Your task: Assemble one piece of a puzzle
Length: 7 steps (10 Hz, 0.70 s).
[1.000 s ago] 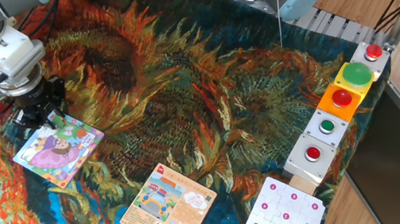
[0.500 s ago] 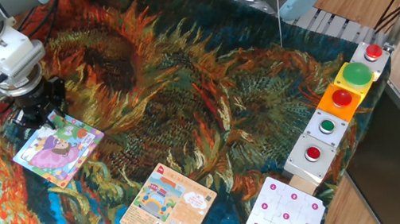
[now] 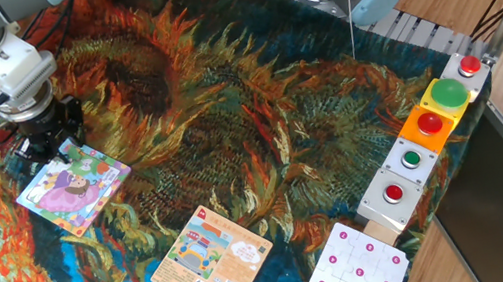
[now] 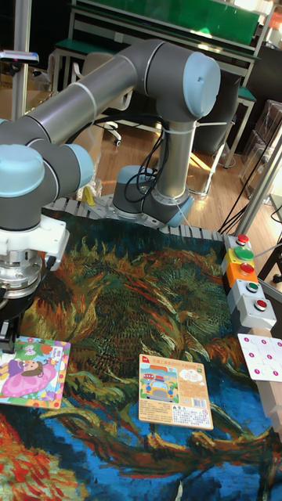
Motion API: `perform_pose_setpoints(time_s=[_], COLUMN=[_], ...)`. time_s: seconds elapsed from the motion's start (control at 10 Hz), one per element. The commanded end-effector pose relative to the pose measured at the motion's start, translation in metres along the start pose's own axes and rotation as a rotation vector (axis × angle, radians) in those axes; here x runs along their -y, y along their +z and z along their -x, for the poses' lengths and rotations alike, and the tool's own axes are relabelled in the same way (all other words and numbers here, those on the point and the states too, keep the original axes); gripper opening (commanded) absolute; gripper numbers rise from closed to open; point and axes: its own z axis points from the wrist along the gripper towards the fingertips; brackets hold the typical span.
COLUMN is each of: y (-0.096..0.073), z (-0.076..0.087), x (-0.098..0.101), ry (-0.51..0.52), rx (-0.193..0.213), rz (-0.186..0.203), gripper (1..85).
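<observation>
While the gripper [image 3: 58,148] sits low at the puzzle [image 3: 74,187]'s green corner, jaws unreadable, you risk shoving the board askew by pressing off-centre.

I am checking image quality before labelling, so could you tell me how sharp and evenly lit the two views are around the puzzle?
Fixed view: the puzzle is sharp and evenly lit, with the claw casting little shadow. Tall fixed view: the puzzle is cut by the left edge, and the background is bright.
</observation>
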Motion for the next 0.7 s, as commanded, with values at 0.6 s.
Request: perform_pose_setpoints(time_s=[0.6], y=[-0.0105], z=[-0.0016], x=[0.0017], ry=[0.008], rx=[0.005], rz=[0.005], gripper=[39.0])
